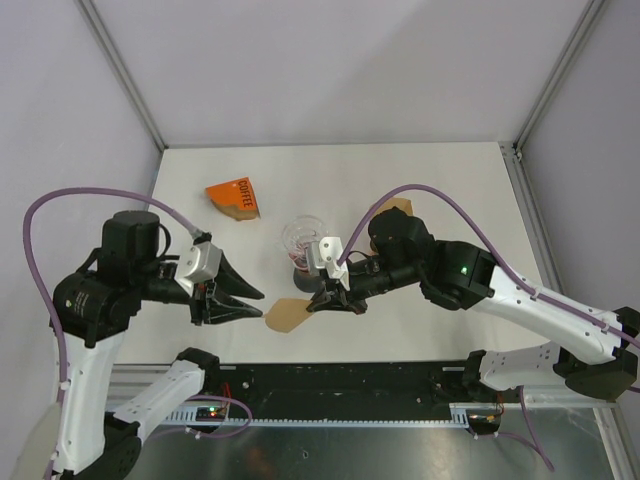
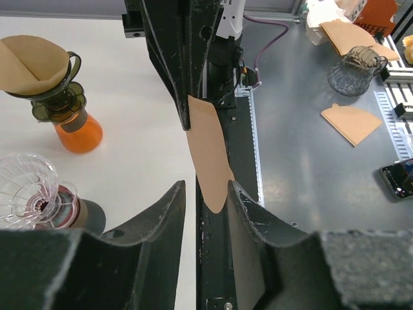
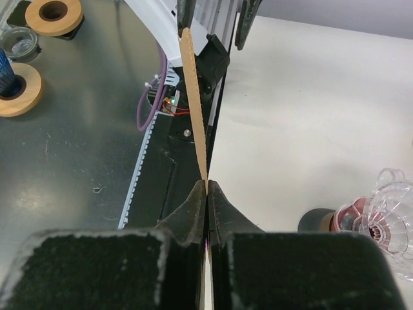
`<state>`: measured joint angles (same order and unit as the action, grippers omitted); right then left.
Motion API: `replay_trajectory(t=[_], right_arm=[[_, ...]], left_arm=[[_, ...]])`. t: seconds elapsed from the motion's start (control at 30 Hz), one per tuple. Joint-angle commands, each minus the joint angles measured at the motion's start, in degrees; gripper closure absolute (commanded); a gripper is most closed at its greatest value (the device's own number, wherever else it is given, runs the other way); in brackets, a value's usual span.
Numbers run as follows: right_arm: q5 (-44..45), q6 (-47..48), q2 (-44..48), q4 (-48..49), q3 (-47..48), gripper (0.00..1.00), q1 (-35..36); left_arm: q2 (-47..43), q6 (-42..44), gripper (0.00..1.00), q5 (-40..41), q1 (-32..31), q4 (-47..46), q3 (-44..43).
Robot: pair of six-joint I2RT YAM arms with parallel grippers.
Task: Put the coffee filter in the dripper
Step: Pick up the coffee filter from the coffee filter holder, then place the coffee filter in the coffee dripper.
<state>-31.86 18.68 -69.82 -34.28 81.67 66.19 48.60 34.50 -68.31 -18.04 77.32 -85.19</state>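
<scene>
Seen from above, looking down on the white tabletop [image 1: 400, 190]; close-up from each wrist, facing one another (both sharing the flat brown paper filter [image 2: 210, 161] and clear glass dripper [image 3: 390, 213]).

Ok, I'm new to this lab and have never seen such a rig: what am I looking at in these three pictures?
Two robot arms stand at a white table. One picture looks down from above; the other two come from cameras on each wrist. The right gripper is shut on a brown paper coffee filter. The left gripper has a finger either side of the filter's free end; whether they press it is unclear. On the table sit a clear glass dripper and an orange coffee pack.
</scene>
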Motion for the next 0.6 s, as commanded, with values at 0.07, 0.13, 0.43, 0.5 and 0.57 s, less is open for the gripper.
replay_trajectory(t=[0.07,0.13,0.43,0.5,0.57], right_arm=[[1.1,-0.2,0.8,-0.2,2.1,1.0,0.1],[1.0,-0.3,0.8,-0.2,2.3,1.0,0.1],[0.7,-0.2,1.0,-0.5,2.6,1.0,0.1],[0.9,-0.1,0.9,-0.6,2.6,1.0,0.2],[1.1,-0.1,0.9,-0.7,2.6,1.0,0.1]], left_arm=[[-0.8,-0.2,0.63,-0.4,-1.5,3.0,0.6],[-0.8,-0.2,0.64,-0.6,-1.5,3.0,0.8],[-0.7,0.2,0.66,0.0,-2.2,3.0,1.2],[-0.7,0.1,0.66,-0.4,-2.2,3.0,1.3],[-0.7,-0.2,0.62,-0.5,-2.4,3.0,1.4]])
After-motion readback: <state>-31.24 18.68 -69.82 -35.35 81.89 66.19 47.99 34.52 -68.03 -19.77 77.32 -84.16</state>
